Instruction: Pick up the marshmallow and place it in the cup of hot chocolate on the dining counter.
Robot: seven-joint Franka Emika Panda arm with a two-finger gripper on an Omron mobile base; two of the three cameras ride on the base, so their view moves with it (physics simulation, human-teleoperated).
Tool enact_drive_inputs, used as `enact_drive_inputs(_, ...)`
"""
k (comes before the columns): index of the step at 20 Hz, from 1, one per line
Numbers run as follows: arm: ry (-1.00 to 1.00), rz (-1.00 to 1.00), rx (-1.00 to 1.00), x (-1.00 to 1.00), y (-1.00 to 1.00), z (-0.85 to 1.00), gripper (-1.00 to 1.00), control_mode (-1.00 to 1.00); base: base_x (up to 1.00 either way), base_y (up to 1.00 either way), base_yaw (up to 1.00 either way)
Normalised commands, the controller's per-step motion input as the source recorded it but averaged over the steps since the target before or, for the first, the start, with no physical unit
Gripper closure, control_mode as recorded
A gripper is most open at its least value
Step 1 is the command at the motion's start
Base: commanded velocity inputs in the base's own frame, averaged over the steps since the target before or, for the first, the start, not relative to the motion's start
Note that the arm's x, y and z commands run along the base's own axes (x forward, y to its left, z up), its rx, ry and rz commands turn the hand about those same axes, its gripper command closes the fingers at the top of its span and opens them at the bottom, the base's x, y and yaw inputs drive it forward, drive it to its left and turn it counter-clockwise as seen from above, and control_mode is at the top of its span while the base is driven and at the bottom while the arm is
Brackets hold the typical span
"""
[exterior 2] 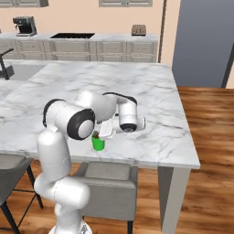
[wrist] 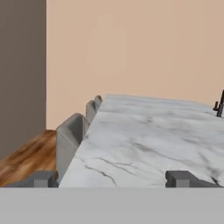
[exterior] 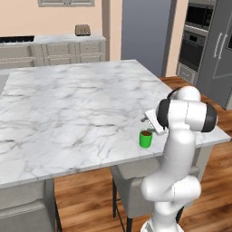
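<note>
Base views flank dining counter (exterior: 68, 104)

Upright green cup of hot chocolate (exterior: 145, 138) near dining counter (exterior: 68, 108) edge

Broad white marble counter (exterior: 68, 104) is wide open upper left – just the small green cup (exterior: 145, 138) blocks the lower-right edge.

White glossy arm (exterior: 174, 181) built of rounded tubular segments, bulbous at base. Dark grey/black bands ring the joints; round dark cap with a small light centre on the wrist joint (exterior 2: 127, 127). Gripper (wrist: 113, 178) has two small dark grey blocky fingertips (wrist: 179, 178), spread wide.
</note>
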Motion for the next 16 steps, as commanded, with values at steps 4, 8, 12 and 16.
enact_drive_inputs(4, -0.10, 0.00, 0.00, -0.39, 0.00, 0.92, -1.00, -1.00, 0.00, 0.00, 0.00)
enact_drive_inputs(8, -0.53, 0.00, -0.12, -0.96, 0.21, 0.72, -1.00, -1.00, 0.00, 0.00, 0.00)
enact_drive_inputs(12, -0.61, 0.00, -0.16, -1.00, 0.37, 0.83, -1.00, -1.00, 0.00, 0.00, 0.00)
enact_drive_inputs(16, -0.48, 0.00, -0.13, -1.00, 0.46, 0.86, -1.00, -1.00, 0.00, 0.00, 0.00)
